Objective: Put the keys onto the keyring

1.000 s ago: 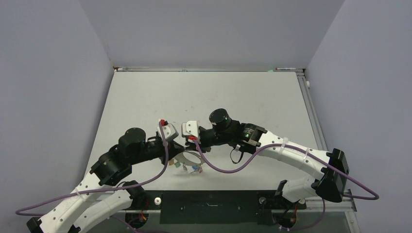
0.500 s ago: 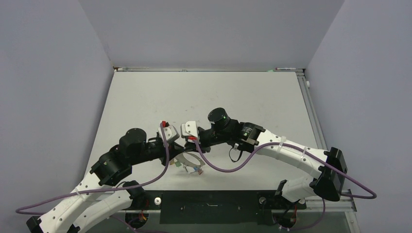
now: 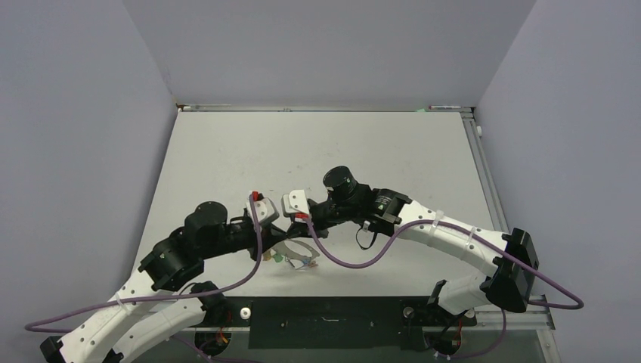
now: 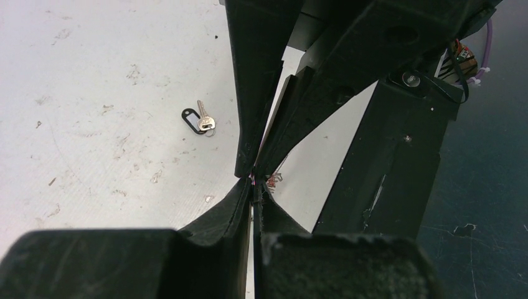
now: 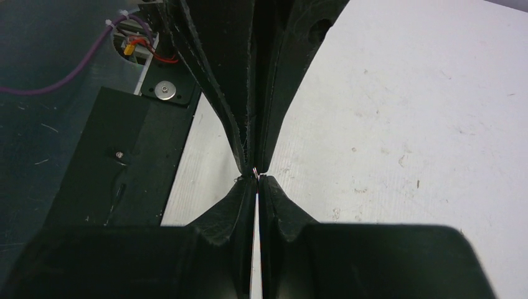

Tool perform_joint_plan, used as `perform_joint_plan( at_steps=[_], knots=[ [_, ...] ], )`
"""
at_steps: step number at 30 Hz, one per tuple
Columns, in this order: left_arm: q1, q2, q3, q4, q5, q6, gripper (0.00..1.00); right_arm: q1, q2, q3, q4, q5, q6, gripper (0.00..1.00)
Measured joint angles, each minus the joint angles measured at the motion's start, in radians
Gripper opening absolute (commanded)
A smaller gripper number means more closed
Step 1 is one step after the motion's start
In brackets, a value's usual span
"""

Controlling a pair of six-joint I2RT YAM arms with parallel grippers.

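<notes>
My left gripper [image 3: 275, 229] and right gripper [image 3: 292, 224] meet tip to tip above the table's near middle. Both are shut on the thin wire of the grey keyring [image 3: 293, 246], which hangs under them. Several coloured keys [image 3: 300, 262] dangle from the loop; a red bit of them [image 4: 274, 180] shows past the tips in the left wrist view. There the left gripper [image 4: 253, 187] pinches a thin strand against the right fingers [image 4: 249, 93]. The right gripper [image 5: 256, 180] shows a silvery glint at its tips. A silvery key on a black oval clip [image 4: 199, 118] lies loose on the table.
The black mounting plate [image 3: 325, 314] runs along the table's near edge in front of the grippers. Purple cables [image 3: 344, 261] loop from both wrists down beside the keys. The table [image 3: 317, 151] is scuffed white; walls close it in on three sides.
Almost nothing: both arms have shifted very slightly, with the grippers still pinched together at the same spot over the hanging keys.
</notes>
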Motion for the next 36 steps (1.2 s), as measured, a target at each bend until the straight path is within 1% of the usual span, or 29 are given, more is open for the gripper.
perform_joint_plan(
  at_steps=[1,2,5,7,9,11,14,19,22,26,31,36],
  knots=[
    [-0.002,-0.003,0.0,0.0,0.0,0.0,0.02,-0.001,0.0,0.0,0.001,-0.007,0.0,0.05],
    [-0.003,-0.006,0.0,0.0,0.0,0.0,0.08,-0.003,0.0,0.0,0.002,-0.013,0.0,0.05],
    [-0.003,-0.018,0.0,0.004,-0.003,0.006,0.33,-0.011,-0.002,-0.003,0.014,-0.021,0.005,0.05],
    [-0.003,-0.035,0.0,0.014,-0.005,0.009,0.45,-0.021,-0.009,-0.022,0.03,-0.025,0.014,0.05],
    [-0.003,-0.058,0.0,0.023,-0.004,0.011,0.51,-0.034,-0.019,-0.048,0.053,-0.028,0.029,0.05],
    [-0.003,-0.089,-0.005,0.043,-0.006,0.01,0.55,-0.047,-0.037,-0.08,0.081,-0.031,0.048,0.05],
    [-0.002,-0.149,-0.028,0.087,-0.006,0.005,0.56,-0.061,-0.077,-0.135,0.148,-0.032,0.085,0.05],
    [-0.002,-0.251,-0.093,0.177,0.007,-0.001,0.52,-0.073,-0.15,-0.2,0.267,-0.033,0.144,0.05],
    [-0.002,-0.319,-0.156,0.249,0.03,-0.003,0.5,-0.078,-0.193,-0.241,0.36,-0.032,0.187,0.05],
    [0.0,-0.389,-0.233,0.344,0.074,-0.005,0.46,-0.083,-0.238,-0.299,0.489,-0.022,0.246,0.05],
    [0.014,-0.423,-0.292,0.436,0.127,-0.009,0.37,-0.089,-0.264,-0.367,0.659,-0.018,0.33,0.05],
    [0.044,-0.422,-0.306,0.507,0.169,-0.024,0.33,-0.104,-0.264,-0.401,0.819,-0.056,0.436,0.05]
  ],
)
